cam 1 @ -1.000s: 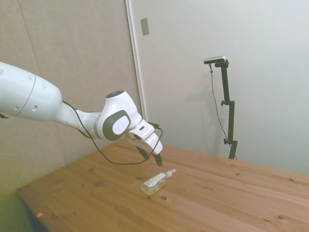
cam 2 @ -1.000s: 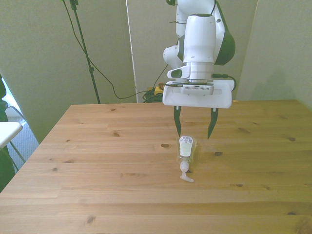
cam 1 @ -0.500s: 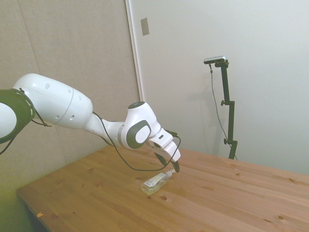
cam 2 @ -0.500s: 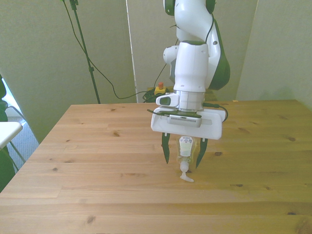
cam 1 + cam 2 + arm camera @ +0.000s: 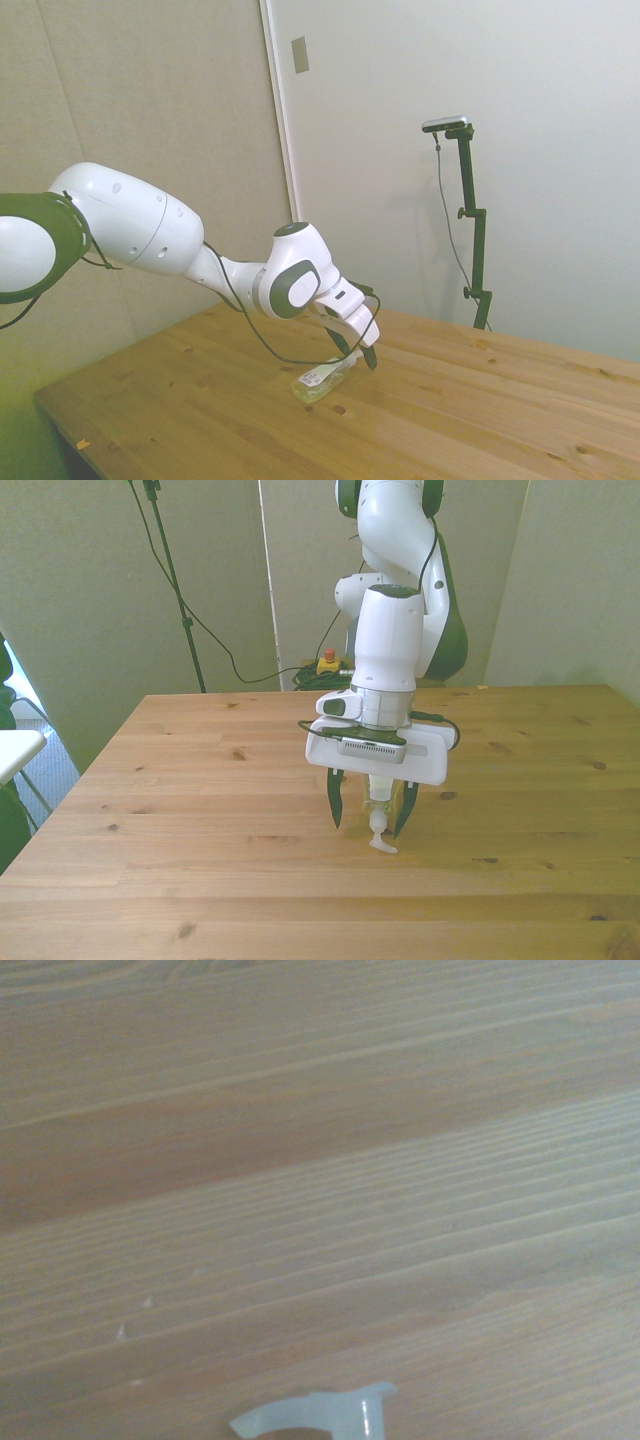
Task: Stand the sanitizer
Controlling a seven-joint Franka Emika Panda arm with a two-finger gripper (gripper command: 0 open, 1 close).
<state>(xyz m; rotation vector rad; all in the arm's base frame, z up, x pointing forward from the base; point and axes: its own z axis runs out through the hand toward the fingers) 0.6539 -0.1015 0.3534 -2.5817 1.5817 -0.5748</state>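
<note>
Clear, yellowish sanitizer (image 5: pixel 378 815) lies flat, white nozzle forward, between the spread-fingered tool (image 5: pixel 370 818).

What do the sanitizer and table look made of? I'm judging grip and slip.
Sanitizer: likely clear, glossy plastic, since pale liquid shows through; its pump looks like white plastic. Table: pale wood planks with visible knots and grain, probably smooth.

The table (image 5: pixel 200 810) is light brown wood with dark knots and long grain lines. The bottle (image 5: pixel 318 380) is clear, pale yellow inside, with white label. The gripper (image 5: pixel 369 825) has a white body and dark fingers (image 5: pixel 335 805).
</note>
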